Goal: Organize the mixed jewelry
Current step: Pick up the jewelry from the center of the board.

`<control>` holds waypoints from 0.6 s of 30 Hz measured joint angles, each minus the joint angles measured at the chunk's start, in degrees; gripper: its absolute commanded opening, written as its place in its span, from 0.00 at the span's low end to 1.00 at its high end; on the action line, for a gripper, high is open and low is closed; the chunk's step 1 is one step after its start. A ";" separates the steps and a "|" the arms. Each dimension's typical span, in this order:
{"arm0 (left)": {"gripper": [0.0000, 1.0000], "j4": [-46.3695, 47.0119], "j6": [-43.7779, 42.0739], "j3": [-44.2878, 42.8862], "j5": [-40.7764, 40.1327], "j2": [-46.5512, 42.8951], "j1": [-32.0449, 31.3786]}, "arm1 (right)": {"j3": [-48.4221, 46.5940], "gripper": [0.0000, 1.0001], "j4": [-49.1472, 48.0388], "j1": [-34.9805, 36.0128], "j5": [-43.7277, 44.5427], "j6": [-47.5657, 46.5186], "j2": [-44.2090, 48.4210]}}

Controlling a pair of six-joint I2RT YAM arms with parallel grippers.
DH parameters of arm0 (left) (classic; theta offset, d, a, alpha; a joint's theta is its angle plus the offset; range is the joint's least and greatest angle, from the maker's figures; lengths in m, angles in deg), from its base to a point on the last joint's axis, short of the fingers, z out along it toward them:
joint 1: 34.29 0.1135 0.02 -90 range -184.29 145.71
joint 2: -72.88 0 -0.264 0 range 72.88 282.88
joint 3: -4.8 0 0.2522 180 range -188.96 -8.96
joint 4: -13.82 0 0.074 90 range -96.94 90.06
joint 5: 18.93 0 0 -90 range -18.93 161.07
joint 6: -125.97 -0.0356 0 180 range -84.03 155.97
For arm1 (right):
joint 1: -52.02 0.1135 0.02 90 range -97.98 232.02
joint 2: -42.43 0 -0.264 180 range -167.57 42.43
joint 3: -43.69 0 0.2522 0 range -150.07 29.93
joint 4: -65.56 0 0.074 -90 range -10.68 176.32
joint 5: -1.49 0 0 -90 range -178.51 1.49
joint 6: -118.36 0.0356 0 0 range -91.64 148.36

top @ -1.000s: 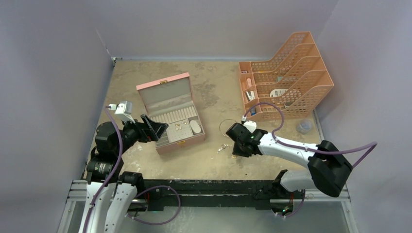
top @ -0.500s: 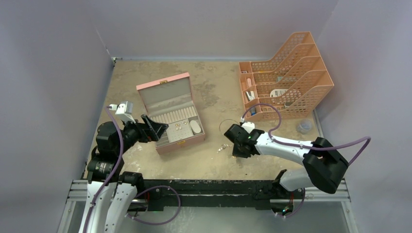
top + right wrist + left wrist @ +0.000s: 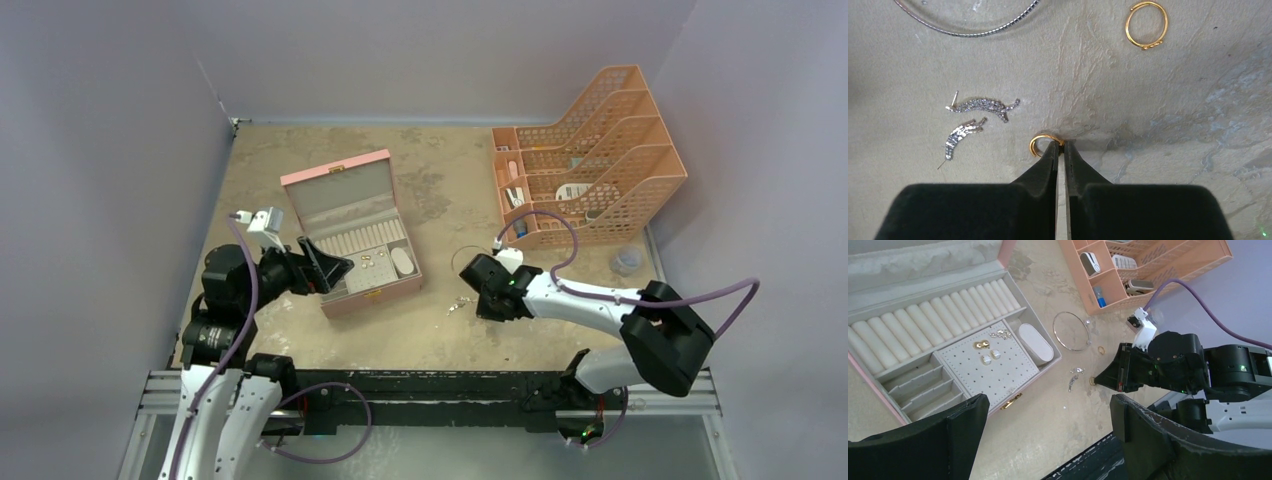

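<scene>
Lifting the small gold ring off the bench is judged to be the step in hand. The right claw has its jaws almost together, with the ring's wire nipped between the very tips. The ring lies on the bench off the right front corner of the pink box, apart from it.

Procedure, as judged:
- Hold the squeeze firm. Only a thin edge is gripped, so the ring may pivot or slip.
- Raise straight up before travelling toward the box.
- Do not drag the tips sideways. The silvery chain-like pieces lie between the ring and the box.
- The second gold ring and the wire hoop lie on the far side of the gripped ring, to the box's right. Leave both undisturbed.

The left claw stands wide open and holds nothing, above the box's front left corner.

The right wrist view shows the pinch itself most closely. In the top view the ring is too small to make out, but that view fixes both arms relative to the box. The left wrist view best shows the box interior, with stud earrings seated on the perforated pad and the padded rolls behind them bare.
</scene>
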 measured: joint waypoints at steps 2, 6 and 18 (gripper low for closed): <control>0.91 0.00 -0.02 0.00 1.57 1.33 0.02 | 0.17 0.05 -0.52 0.00 -0.02 0.02 0.33; 0.85 0.13 0.26 0.02 4.83 4.24 0.00 | 0.70 0.05 -2.10 0.00 -0.04 0.15 3.39; 0.89 14.95 11.85 7.96 18.38 18.53 -7.10 | 0.68 0.06 -14.25 0.00 -0.74 -0.22 12.55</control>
